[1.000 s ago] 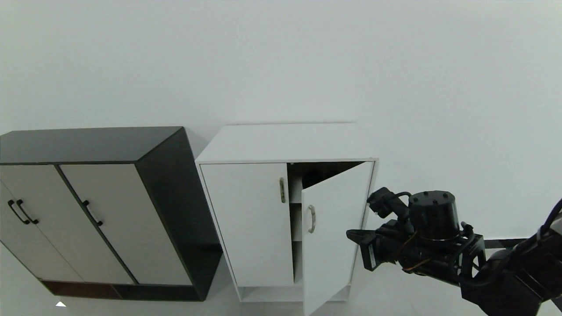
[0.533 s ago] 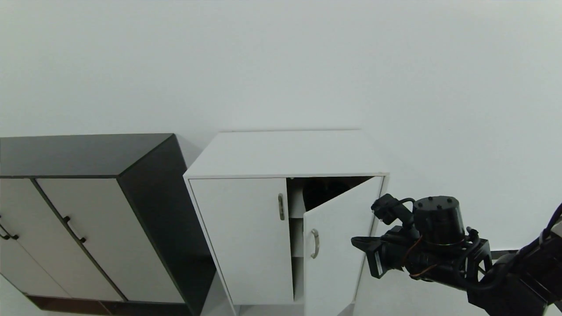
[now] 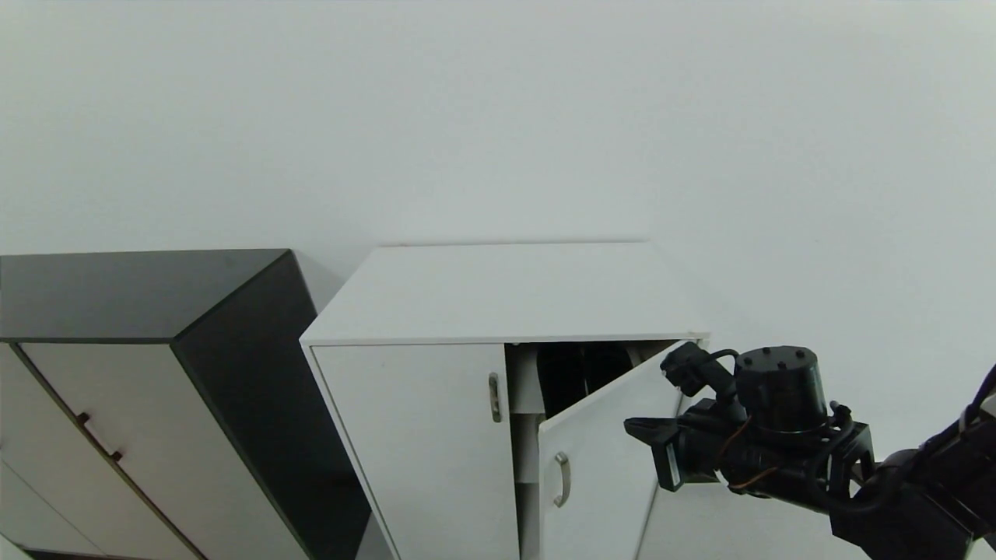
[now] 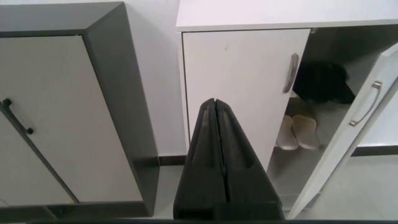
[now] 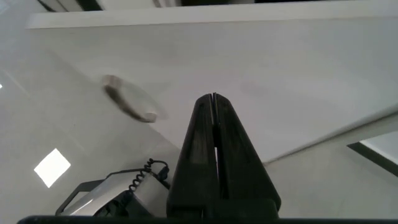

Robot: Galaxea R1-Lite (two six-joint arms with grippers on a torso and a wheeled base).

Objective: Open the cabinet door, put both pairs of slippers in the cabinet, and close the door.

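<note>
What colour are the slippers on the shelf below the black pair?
Cream, almost white; the slippers show best in the left wrist view.

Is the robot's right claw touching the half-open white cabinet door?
Cannot tell. In the head view the right gripper overlaps the open door; its wrist view has it shut, aimed at the door's face. Neither shows contact or a gap.

Soft, even light fills the head view, leaving the plain pale wall (image 3: 498, 117) bright, with a faint shadow left of the white two-door cabinet (image 3: 506, 288) at centre. Its open interior (image 3: 580, 365) is dark. In the right wrist view a bright square of glare (image 5: 53, 167) sits on the glossy pale floor (image 5: 25, 140).
</note>
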